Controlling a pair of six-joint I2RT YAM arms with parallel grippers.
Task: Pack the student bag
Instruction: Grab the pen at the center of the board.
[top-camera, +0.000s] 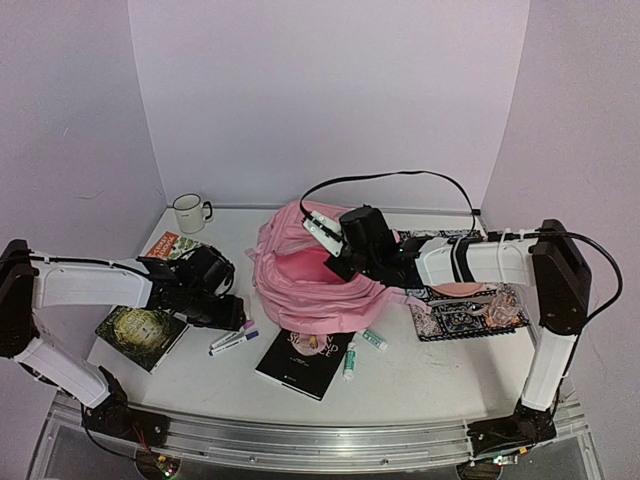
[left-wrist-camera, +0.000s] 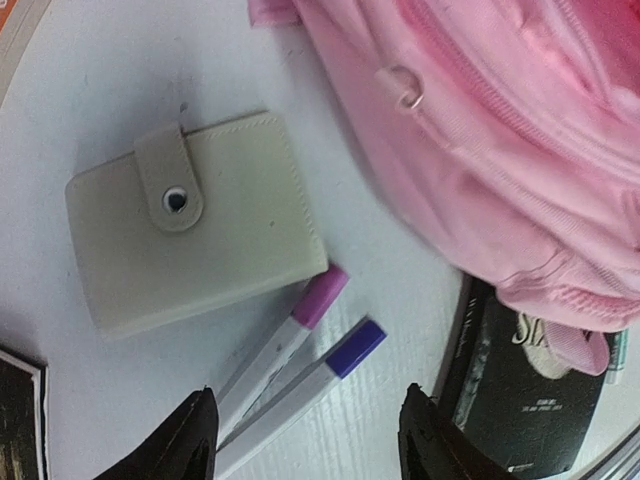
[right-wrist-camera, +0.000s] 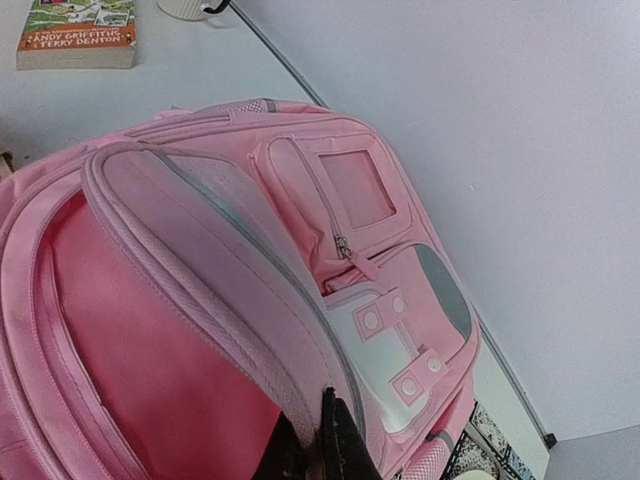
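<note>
The pink student bag (top-camera: 305, 285) lies mid-table with its main compartment gaping open. My right gripper (top-camera: 335, 262) is shut on the rim of the upper flap and holds it up; in the right wrist view the fingertips (right-wrist-camera: 335, 445) pinch the piped edge of the bag (right-wrist-camera: 240, 270). My left gripper (top-camera: 232, 315) hovers open and empty at the bag's left. In the left wrist view it (left-wrist-camera: 310, 440) straddles two white markers, one pink-capped (left-wrist-camera: 320, 297) and one purple-capped (left-wrist-camera: 355, 348), lying beside a beige snap wallet (left-wrist-camera: 195, 235). The bag (left-wrist-camera: 500, 130) fills the upper right.
A black book (top-camera: 305, 362) and two green-capped markers (top-camera: 350, 362) lie in front of the bag. A dark book (top-camera: 140, 332), an orange-covered book (top-camera: 172, 244) and a white mug (top-camera: 188, 212) are at the left. A patterned case (top-camera: 470, 310) lies at the right.
</note>
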